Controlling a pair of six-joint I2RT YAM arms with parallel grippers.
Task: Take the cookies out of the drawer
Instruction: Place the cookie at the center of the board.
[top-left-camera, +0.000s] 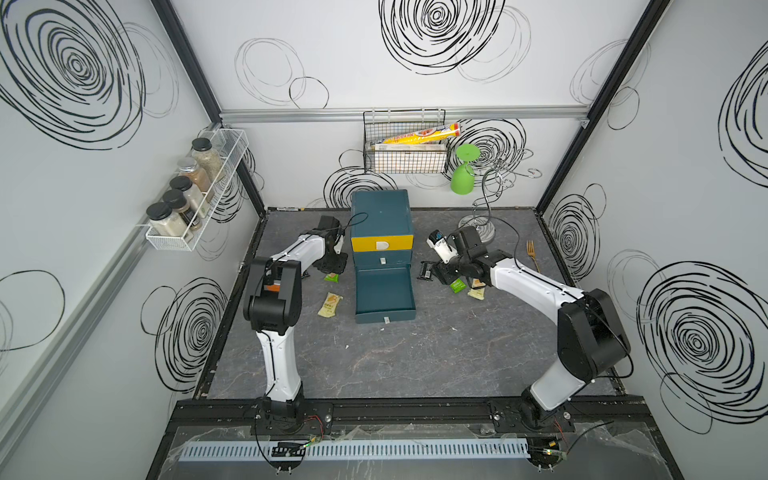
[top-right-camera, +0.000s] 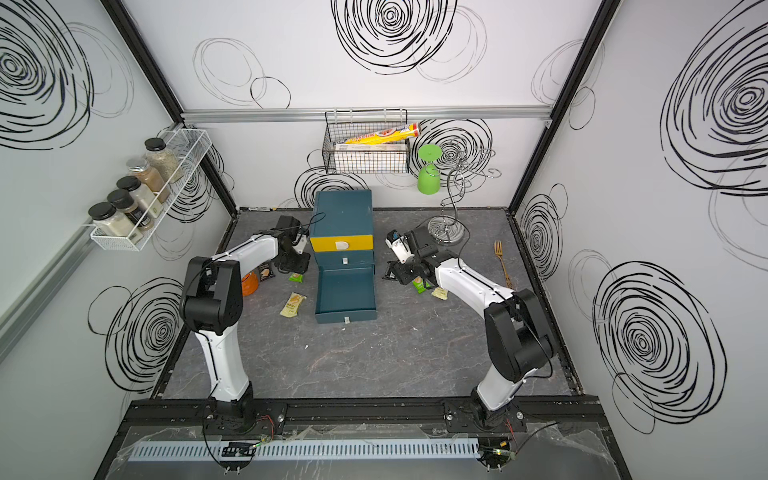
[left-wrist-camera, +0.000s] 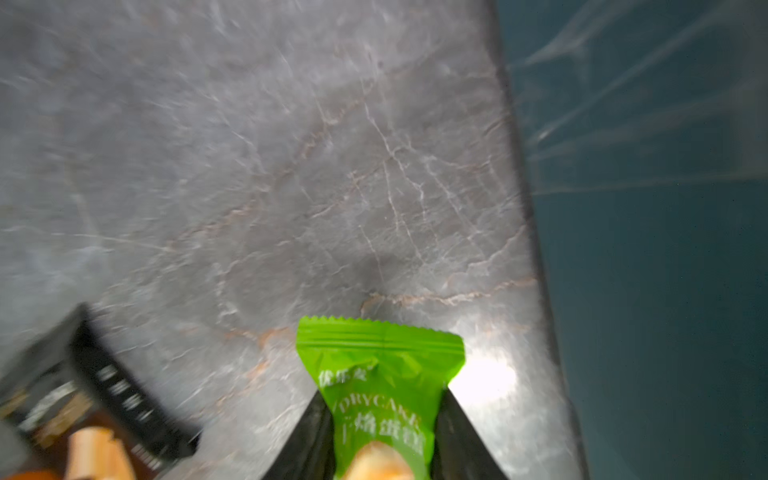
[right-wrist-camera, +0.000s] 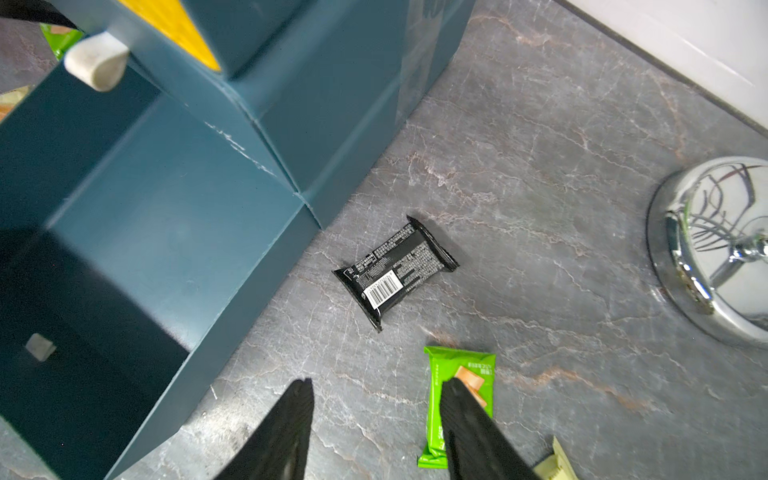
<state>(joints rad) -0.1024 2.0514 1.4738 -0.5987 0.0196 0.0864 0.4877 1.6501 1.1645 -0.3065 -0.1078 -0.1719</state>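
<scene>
The teal cabinet's bottom drawer (top-left-camera: 384, 295) stands pulled out and bare inside. My left gripper (left-wrist-camera: 384, 392) is shut on a green cookie packet (left-wrist-camera: 380, 374), low over the table left of the cabinet (top-left-camera: 331, 277). A pale yellow packet (top-left-camera: 330, 304) lies nearer the front, and a black packet (top-right-camera: 266, 273) lies beside my left arm. Right of the drawer my right gripper (right-wrist-camera: 378, 382) hangs open over the table. A second green packet (right-wrist-camera: 459, 399) lies partly under one finger, a black packet (right-wrist-camera: 395, 270) lies ahead of it, and a pale yellow one (top-left-camera: 476, 294) sits beside them.
A chrome stand (top-left-camera: 478, 230) with a green goblet (top-left-camera: 463, 174) rises behind my right arm, and a gold fork (top-left-camera: 532, 253) lies to its right. A wire basket (top-left-camera: 405, 162) on the back wall holds a yellow tube. A spice rack (top-left-camera: 187, 195) hangs on the left wall.
</scene>
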